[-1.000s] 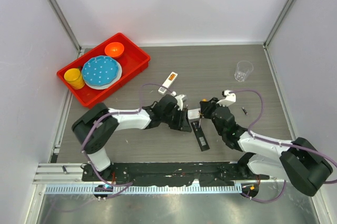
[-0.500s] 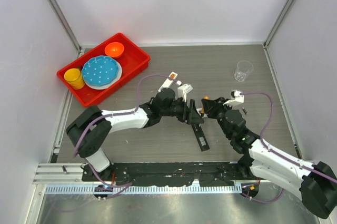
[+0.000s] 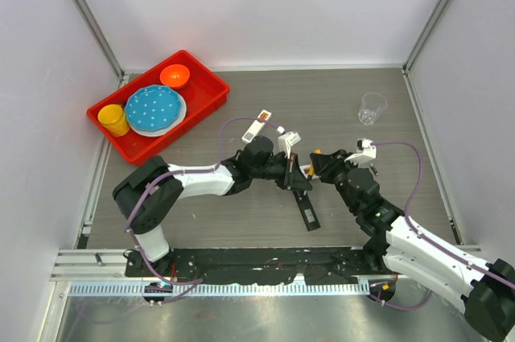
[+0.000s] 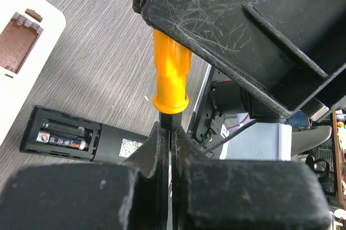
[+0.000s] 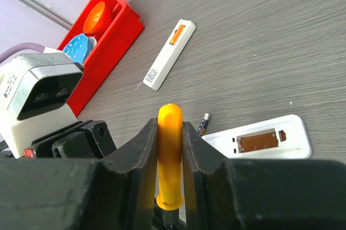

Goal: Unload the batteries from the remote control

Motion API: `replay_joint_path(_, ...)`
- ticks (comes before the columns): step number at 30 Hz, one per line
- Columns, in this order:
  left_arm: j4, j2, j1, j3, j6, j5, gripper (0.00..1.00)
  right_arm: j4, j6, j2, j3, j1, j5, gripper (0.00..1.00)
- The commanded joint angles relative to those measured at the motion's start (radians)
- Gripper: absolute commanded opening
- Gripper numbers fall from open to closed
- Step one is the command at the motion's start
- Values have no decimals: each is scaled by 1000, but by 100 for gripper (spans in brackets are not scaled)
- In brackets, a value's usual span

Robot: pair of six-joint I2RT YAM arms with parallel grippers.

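Note:
An orange-handled screwdriver (image 5: 170, 149) is held between both grippers above the table. My right gripper (image 5: 170, 157) is shut on its handle. My left gripper (image 4: 170, 132) is shut on its thin shaft just below the handle (image 4: 170, 73). In the top view the two grippers meet at mid table, left (image 3: 296, 171) and right (image 3: 316, 162). A black remote (image 4: 81, 138) lies open below, with a dark orange-banded battery (image 4: 62, 136) in it. A white remote (image 5: 170, 54) farther off shows orange batteries (image 5: 176, 35) in its open bay. A dark loose battery (image 5: 203, 124) lies on the table.
A second white remote (image 5: 259, 142) with an empty bay lies beside the loose battery. A red tray (image 3: 205, 84) with a blue plate, orange bowl and yellow cup stands at the back left. A clear cup (image 3: 372, 107) stands at the back right.
The left gripper has moved right and up to the right gripper. The right gripper has risen, and the screwdriver now hangs between both grippers.

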Motion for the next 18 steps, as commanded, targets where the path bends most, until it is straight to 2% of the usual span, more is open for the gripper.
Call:
replay_joint_path(1,-21,-75,13,-3,49,-59,0,-49,-17,7,77,4,-18,34)
replay_joint_path(2,-38,-81,15,-8,60,-72,0,-57,-24,7,83,4,-26,40)
replay_joint_path(3,-73,-87,21,-9,80,-80,0,-68,-33,6,89,5,-38,53)
replay_joint_path(5,-101,-104,30,-18,97,-94,0,-88,-44,3,104,2,-54,68)
replay_joint_path(6,-119,-110,38,-23,108,-94,0,-94,-49,-3,107,1,-74,82)
replay_joint_path(8,-129,-133,46,-44,114,-94,0,-100,-58,-9,117,-5,-101,99)
replay_joint_path(12,-204,-176,61,-58,157,-94,0,-105,-75,-5,141,-64,-251,100)
replay_joint_path(17,-349,-236,64,-46,253,-89,0,-106,-72,55,190,-186,-578,100)
replay_joint_path(18,-365,-247,64,-44,269,-86,0,-106,-73,64,198,-200,-613,95)
